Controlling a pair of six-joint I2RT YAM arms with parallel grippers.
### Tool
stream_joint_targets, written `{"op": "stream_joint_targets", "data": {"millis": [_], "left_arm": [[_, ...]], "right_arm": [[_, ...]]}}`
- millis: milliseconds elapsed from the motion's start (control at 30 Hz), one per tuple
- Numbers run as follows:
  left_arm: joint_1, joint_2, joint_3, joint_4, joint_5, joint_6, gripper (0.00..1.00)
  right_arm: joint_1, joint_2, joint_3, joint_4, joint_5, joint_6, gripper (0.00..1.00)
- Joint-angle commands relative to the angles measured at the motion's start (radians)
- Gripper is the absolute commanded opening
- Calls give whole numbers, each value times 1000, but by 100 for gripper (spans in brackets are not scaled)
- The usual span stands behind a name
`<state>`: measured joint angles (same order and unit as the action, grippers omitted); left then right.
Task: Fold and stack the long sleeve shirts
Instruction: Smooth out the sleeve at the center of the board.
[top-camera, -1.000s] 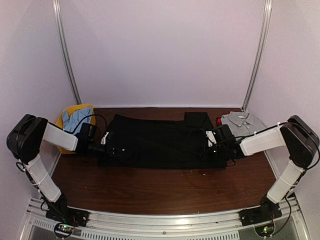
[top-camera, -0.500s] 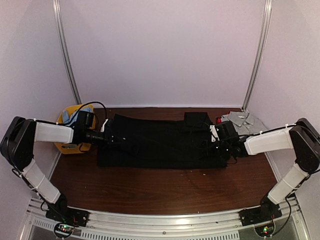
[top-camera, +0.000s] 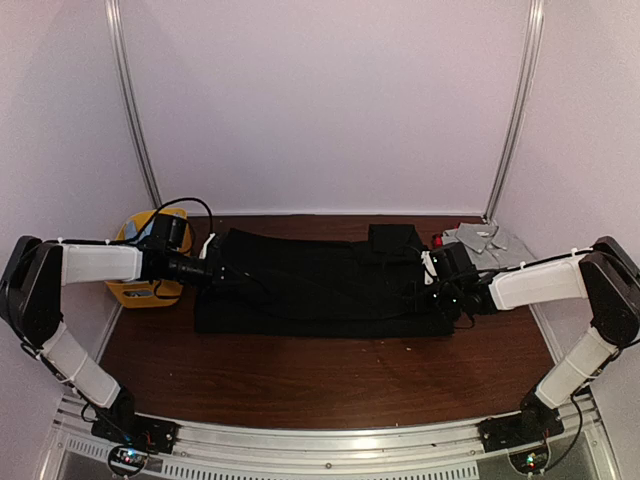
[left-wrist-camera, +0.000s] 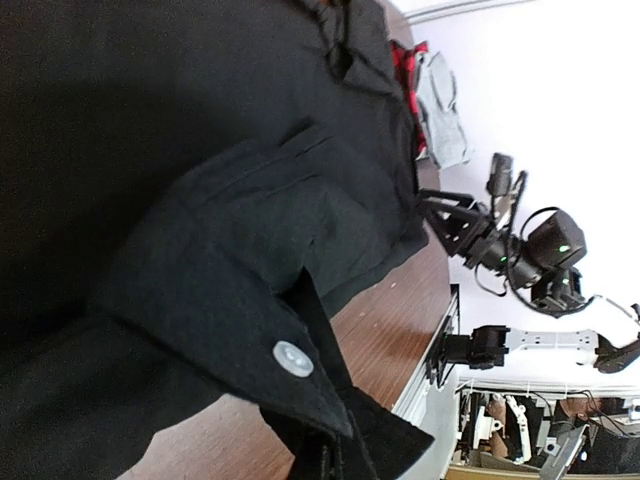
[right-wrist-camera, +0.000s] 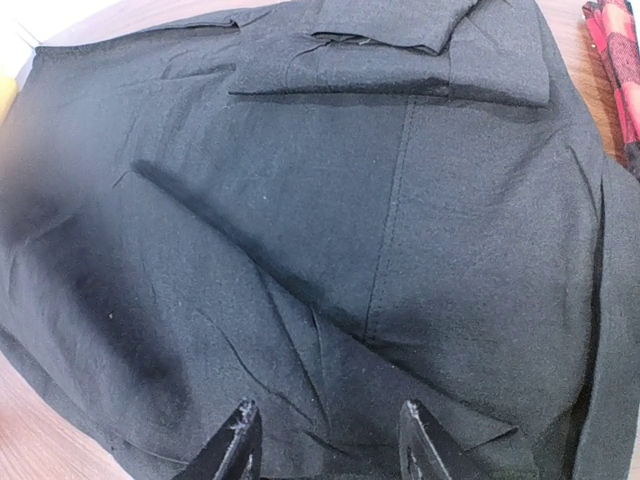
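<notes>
Nearby, yellow basket (top-camera: 135, 292) left of black shirt (top-camera: 320, 285), grey shirt (top-camera: 487, 238) right

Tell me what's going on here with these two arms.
Two robot arms are working on a black shirt spread on the table. The left gripper is shut at the shirt's left edge, apparently pinching a buttoned cuff. The right gripper hovers open over the right end. A grey shirt lies at the far right.

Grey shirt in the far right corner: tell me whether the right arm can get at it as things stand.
Probably yes. The grey shirt lies uncovered just beyond the right end effector, whose jaws stand open and empty over the black shirt.
</notes>
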<state>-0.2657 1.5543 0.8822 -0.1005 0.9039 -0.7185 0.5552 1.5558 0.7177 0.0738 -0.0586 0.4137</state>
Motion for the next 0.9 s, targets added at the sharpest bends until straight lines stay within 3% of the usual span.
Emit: {"op": "stream_joint_targets", "data": {"millis": [0, 500, 767, 867], "left_arm": [[-1, 15, -90, -12, -27, 38, 0], [42, 111, -61, 14, -96, 92, 0], [42, 61, 85, -40, -19, 121, 0], [43, 37, 156, -124, -50, 163, 0]], "right_arm": [[6, -19, 15, -14, 31, -15, 48], [6, -16, 11, -1, 16, -18, 49], [6, -7, 13, 7, 20, -12, 49], [6, -7, 9, 7, 20, -9, 49]]}}
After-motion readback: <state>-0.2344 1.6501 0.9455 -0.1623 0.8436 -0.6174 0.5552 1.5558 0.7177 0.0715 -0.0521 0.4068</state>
